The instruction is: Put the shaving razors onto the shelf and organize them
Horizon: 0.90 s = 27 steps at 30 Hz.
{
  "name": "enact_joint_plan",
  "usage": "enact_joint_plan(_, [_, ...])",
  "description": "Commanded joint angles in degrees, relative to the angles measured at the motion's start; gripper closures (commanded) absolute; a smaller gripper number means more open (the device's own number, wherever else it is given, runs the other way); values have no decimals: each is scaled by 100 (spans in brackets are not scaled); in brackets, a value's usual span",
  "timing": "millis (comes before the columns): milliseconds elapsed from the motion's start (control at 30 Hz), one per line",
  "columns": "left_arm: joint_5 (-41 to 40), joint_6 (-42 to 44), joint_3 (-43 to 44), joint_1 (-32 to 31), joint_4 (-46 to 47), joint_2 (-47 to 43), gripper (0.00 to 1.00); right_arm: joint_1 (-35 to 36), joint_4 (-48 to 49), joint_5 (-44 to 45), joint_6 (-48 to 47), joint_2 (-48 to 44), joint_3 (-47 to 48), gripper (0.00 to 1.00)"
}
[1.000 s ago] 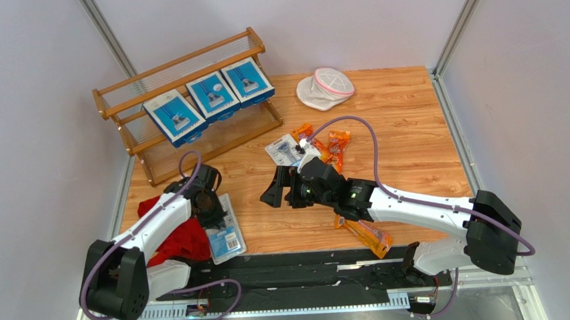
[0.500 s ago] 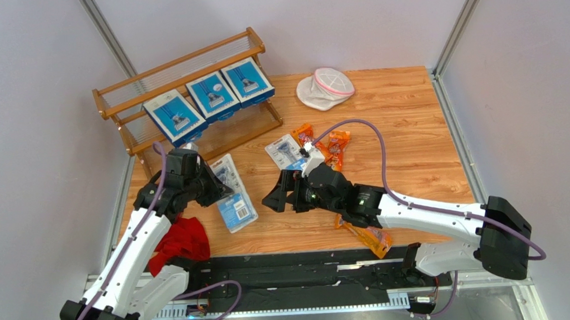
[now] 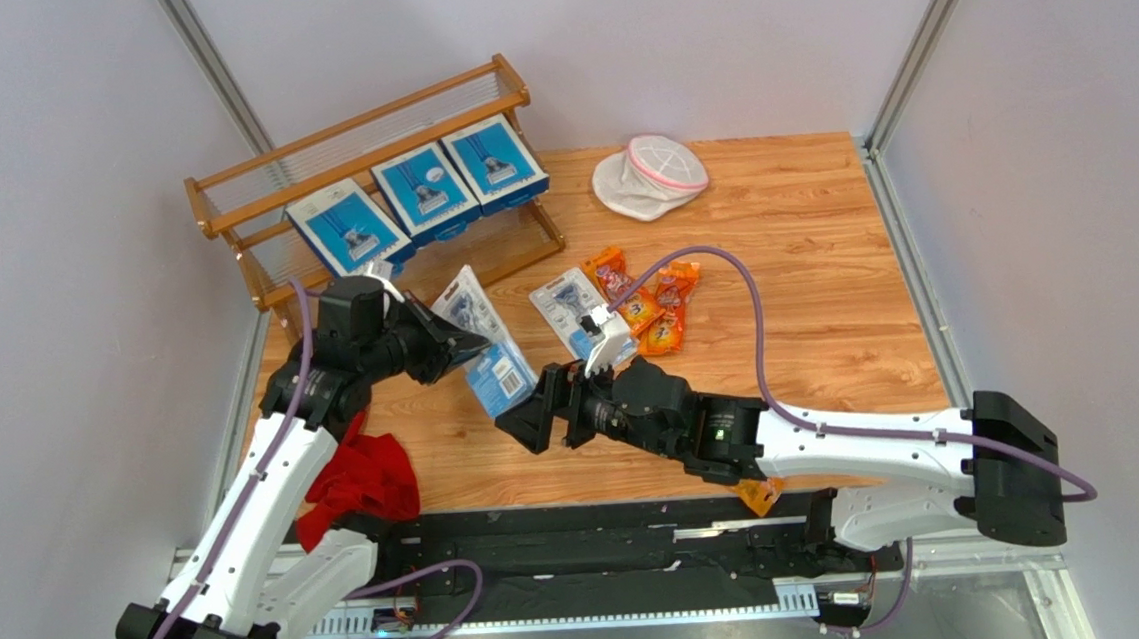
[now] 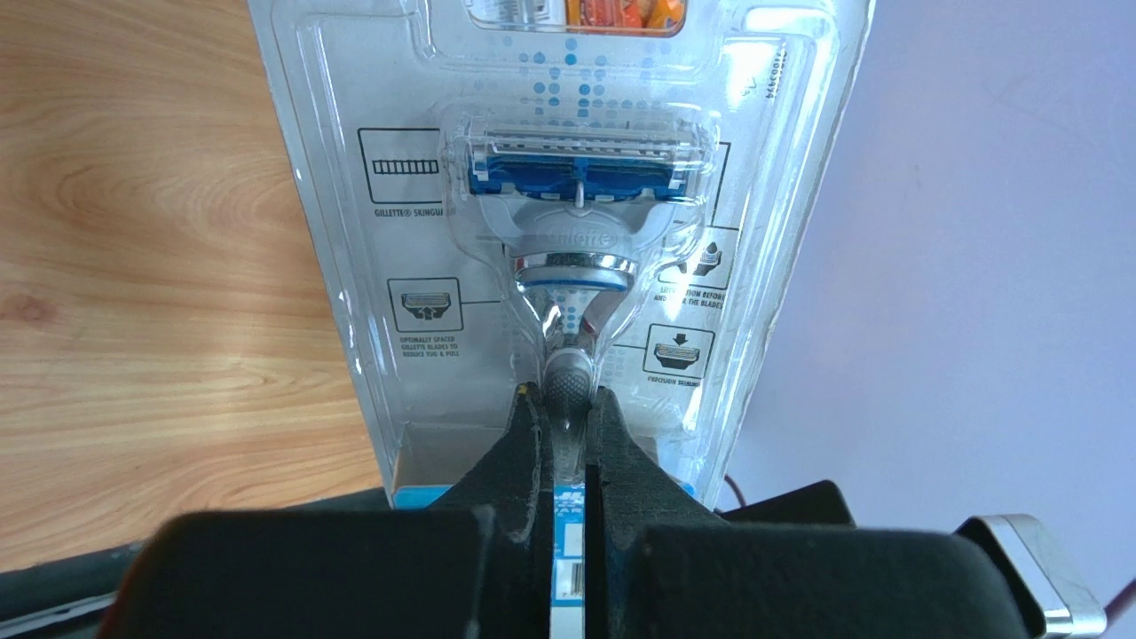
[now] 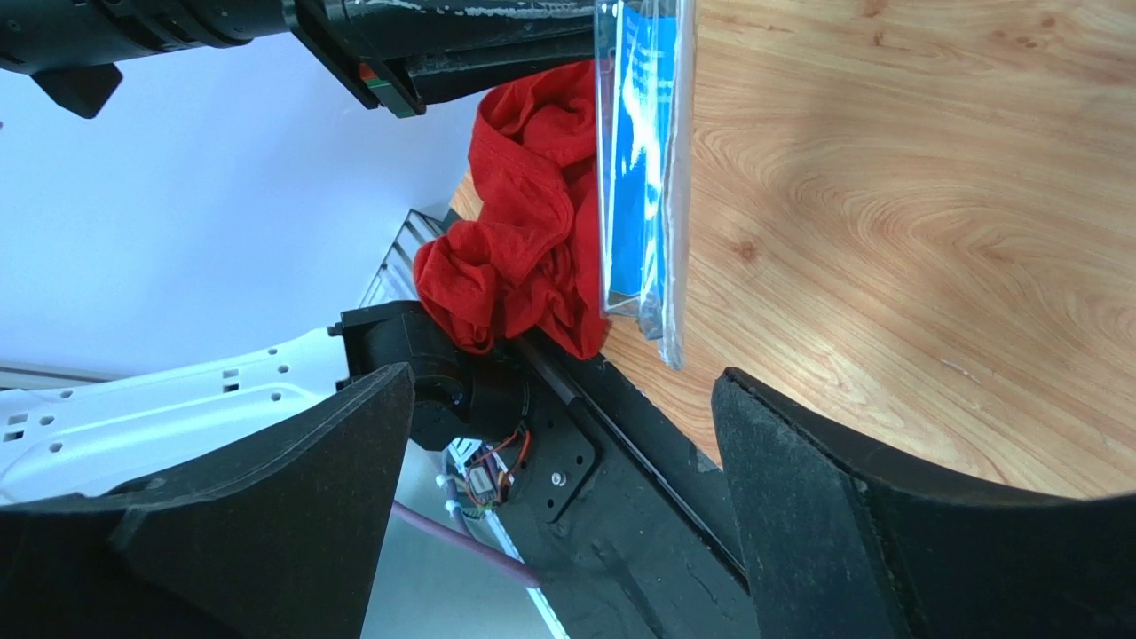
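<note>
Robot lab cell: plain pale wall panels (image 3: 57, 220), grey metal corner posts (image 3: 211, 59), my wood-grain bench (image 3: 815, 288), black base rail (image 3: 590, 529).

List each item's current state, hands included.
left hand, shut on held blister pack
held blister pack, off the table, tilted
right hand, open, empty
blue boxes, three resting on shelf
second blister pack, flat on table
orange bags, loose on table
red cloth, crumpled

Bright, even light comes from overhead. My top view is sharp, with only faint, soft shadows on the table (image 3: 826, 242). At my left wrist the clear blister pack (image 4: 400, 266) shows white glare along its moulded edges, and my left end effector (image 4: 567, 439) looks soft so near the lens. My right end effector (image 5: 558, 386) looms dark and slightly blurred.
</note>
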Motion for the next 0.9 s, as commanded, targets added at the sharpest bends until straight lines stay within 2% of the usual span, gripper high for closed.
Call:
enact_joint_plan(0, [324, -341, 204, 22, 524, -4, 100, 56, 445, 569, -165, -203, -111, 14])
enact_joint_plan(200, [544, -385, 160, 22, 700, -39, 100, 56, 611, 763, -113, -168, -216, 20])
enact_joint_plan(433, [930, -359, 160, 22, 788, -57, 100, 56, 901, 895, -130, 156, -120, 34])
enact_joint_plan(500, [974, -341, 151, 22, 771, -84, 100, 56, 998, 869, -113, 270, -102, 40])
enact_joint_plan(533, [1009, -350, 125, 22, 779, -101, 100, 56, 1059, 877, -86, 306, -93, 48])
enact_joint_plan(600, [1027, -341, 90, 22, 779, -136, 100, 56, 1086, 869, -34, 376, -76, 55])
enact_joint_plan(633, [1027, -350, 55, 22, 788, -154, 100, 56, 1060, 895, 36, 429, -67, 67])
enact_joint_plan(667, [1027, -376, 37, 22, 797, -197, 100, 56, 1034, 930, 89, 447, -67, 71])
enact_joint_plan(867, [1089, -368, -59, 22, 806, -268, 100, 56, 1007, 1220, 230, 307, -216, 81])
